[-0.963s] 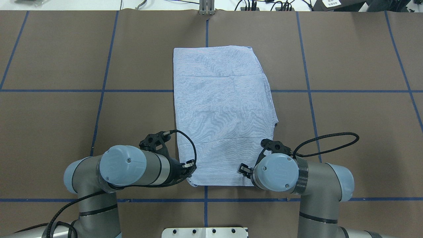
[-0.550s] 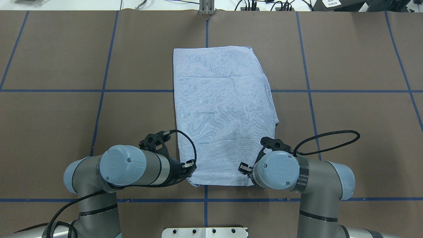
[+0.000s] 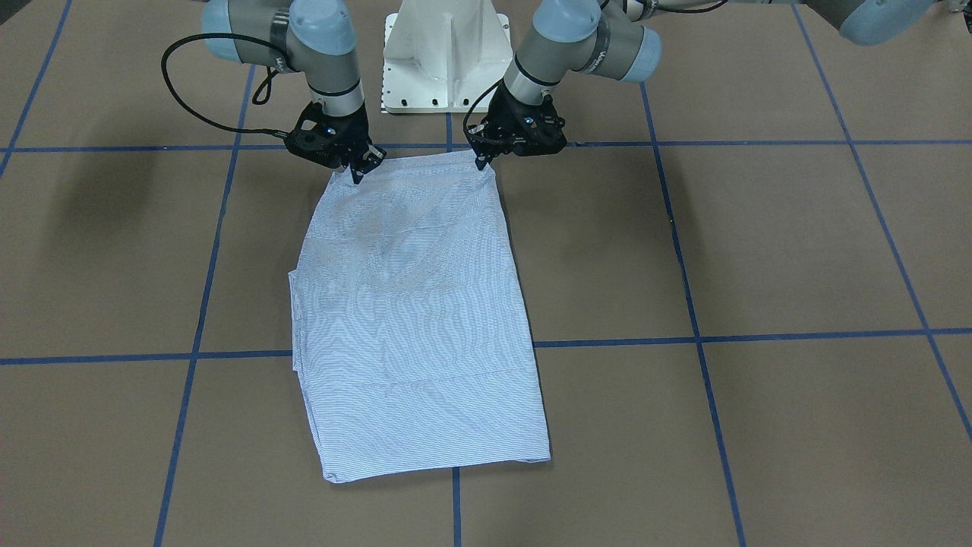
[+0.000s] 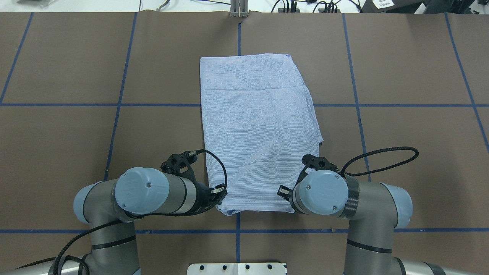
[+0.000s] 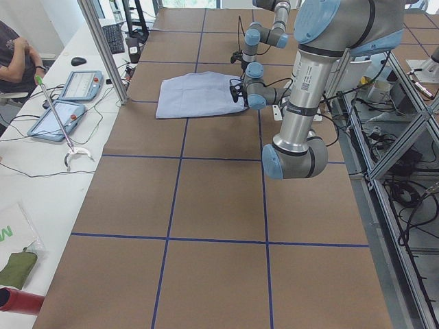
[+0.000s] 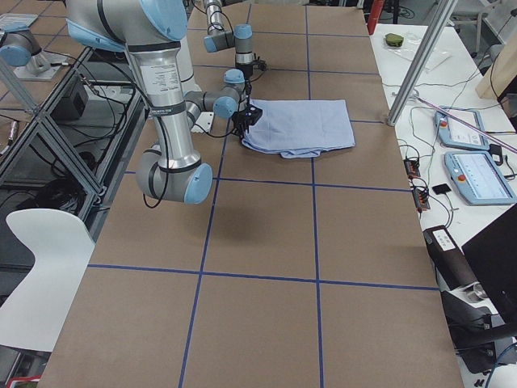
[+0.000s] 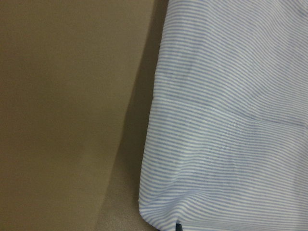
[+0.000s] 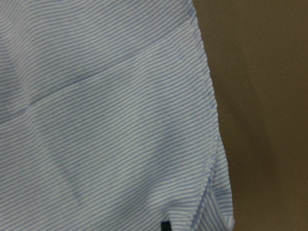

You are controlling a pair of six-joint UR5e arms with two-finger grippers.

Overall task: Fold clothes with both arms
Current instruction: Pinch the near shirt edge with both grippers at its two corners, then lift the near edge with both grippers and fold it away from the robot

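Shirt: we see the striped shirt (image 4: 259, 130) lying flat as a long folded panel in the centre of the overhead view, on the brown table (image 4: 401, 68). Its near hem lies at lower centre, between the two wrists.
Right gripper: at the upper left of the front-facing view, the right gripper (image 3: 357, 173) has its fingers pinched together on one hem corner.
Left gripper: at upper centre there, the left gripper (image 3: 481, 161) comes to a closed point on the other hem corner.
Change: since a second ago the right arm (image 4: 366, 206) has crept up-frame in the overhead view. The hem's right end has come with it, away from the blue grid line (image 4: 420, 230). The left side has not moved.
Meaning: we judge both grasps made and the hem's lift just starting, with the right side only just gripped. The fold toward the far edge is not yet made.
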